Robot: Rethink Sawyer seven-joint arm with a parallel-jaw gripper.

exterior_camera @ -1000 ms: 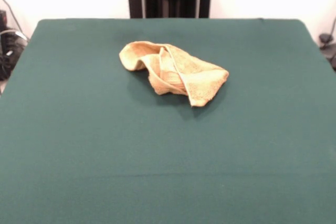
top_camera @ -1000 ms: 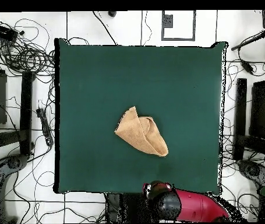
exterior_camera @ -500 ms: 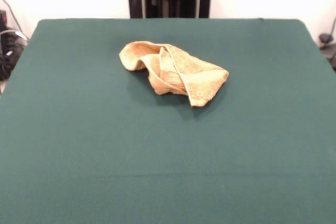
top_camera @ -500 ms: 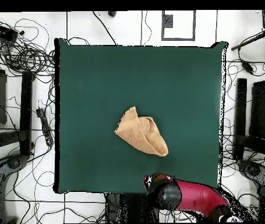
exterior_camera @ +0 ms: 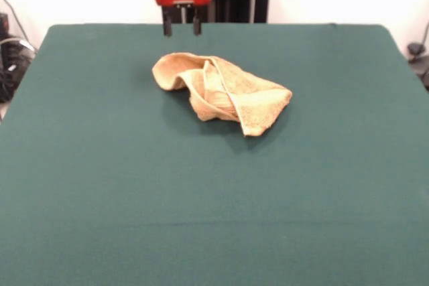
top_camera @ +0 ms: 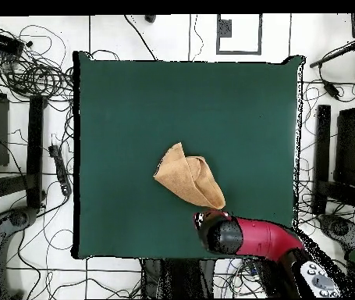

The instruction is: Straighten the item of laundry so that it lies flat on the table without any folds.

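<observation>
Cloth of plain dark green covers the large rectangular table (exterior_camera: 100, 185), bare across its near half. Beyond that, about mid-table, lies the small golden-tan terry towel (exterior_camera: 221, 92), crumpled and folded over itself, its long axis running from the far-left lobe to the near-right corner. Farther still hangs the red and black gripper (exterior_camera: 181, 29), its two fingertips spread apart and empty, just behind the towel's far-left lobe and above the table.

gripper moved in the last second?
Yes. The gripper has come down from the top edge toward the crumpled towel, which lies unmoved on the table.
</observation>
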